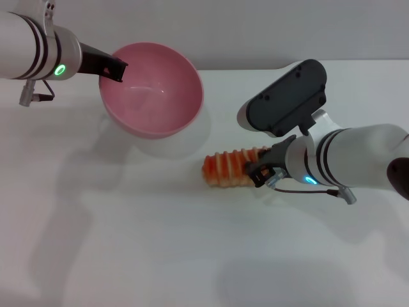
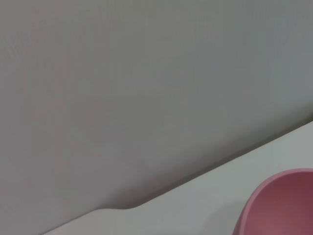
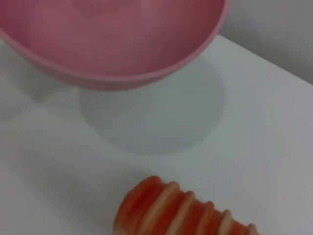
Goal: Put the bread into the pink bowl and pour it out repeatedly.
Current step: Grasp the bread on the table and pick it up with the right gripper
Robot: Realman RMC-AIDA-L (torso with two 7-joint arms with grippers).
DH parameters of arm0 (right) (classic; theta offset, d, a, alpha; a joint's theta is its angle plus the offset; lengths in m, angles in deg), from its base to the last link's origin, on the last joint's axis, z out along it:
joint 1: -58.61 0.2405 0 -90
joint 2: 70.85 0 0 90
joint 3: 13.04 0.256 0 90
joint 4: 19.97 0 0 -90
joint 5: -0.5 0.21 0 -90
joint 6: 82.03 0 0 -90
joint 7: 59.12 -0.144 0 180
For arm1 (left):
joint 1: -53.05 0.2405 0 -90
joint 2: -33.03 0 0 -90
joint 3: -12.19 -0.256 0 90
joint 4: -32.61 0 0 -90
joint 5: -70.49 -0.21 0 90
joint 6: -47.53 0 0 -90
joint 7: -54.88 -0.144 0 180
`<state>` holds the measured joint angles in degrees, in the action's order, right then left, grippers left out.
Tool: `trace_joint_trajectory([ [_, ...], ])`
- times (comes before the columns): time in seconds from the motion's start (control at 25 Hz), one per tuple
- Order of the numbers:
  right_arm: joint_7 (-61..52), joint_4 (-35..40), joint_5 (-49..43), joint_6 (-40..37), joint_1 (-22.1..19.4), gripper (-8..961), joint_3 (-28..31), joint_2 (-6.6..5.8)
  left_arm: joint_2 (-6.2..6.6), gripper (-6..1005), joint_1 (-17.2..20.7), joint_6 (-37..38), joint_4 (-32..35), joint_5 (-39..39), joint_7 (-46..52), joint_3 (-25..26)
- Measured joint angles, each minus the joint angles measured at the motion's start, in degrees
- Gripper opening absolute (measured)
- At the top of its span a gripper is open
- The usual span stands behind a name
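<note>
Bread (image 1: pixel 229 167) lies beside the bowl (image 1: pixel 153 89), its long axis pointing into your right gripper (image 1: pixel 261 167), still closing on its end; left gripper (image 1: pixel 115 69) pinches the bowl's rim.

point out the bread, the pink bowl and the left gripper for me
bread (image 1: pixel 225 167), head view, on its ridged orange crust
pink bowl (image 1: pixel 153 96), head view, on its glossy inside
left gripper (image 1: pixel 117 69), head view, at its dark fingertips on the bowl's rim

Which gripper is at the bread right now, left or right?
The right gripper, at the bread's end on the table. The left gripper grips the raised pink bowl's rim.
</note>
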<state>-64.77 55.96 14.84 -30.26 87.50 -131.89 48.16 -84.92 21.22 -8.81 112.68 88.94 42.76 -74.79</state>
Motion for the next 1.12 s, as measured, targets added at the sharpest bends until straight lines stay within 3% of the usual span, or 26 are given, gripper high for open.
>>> trace_joint_trajectory([
  [1.12,-0.3,4.7,-2.0,1.4,-1.5,-1,-0.8,0.09,0.00,47,-0.4,0.4,0.0,-0.1,0.0,-0.1],
])
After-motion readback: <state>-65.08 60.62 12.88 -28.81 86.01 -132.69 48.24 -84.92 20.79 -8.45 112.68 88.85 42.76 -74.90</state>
